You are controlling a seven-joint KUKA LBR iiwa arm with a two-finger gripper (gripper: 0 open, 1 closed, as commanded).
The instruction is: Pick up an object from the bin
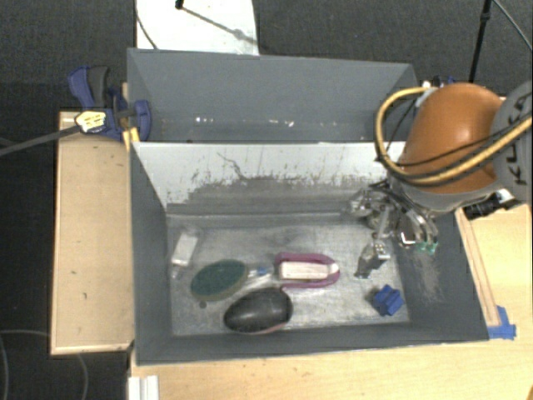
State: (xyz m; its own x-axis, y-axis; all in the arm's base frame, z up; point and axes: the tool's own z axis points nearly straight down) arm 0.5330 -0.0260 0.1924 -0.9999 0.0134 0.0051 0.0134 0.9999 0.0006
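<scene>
The gripper (369,263) hangs low at the right of the bin (250,169), a small blue block (386,300) lying just beside it, seemingly untouched. Jaws parted or together, I can't tell.

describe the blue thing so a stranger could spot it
In the grey bin, look at the floor's right end, just below the gripper in the view. A small blue block lies there alone, the only blue thing, smaller than the black oval lump leftwards.

The orange cover (454,136) hides the bin's (275,98) far right corner and ends short of the right edge. The pale little thing (182,249) by the left wall is too blurry to name. So is the small blue lump (387,300).
</scene>
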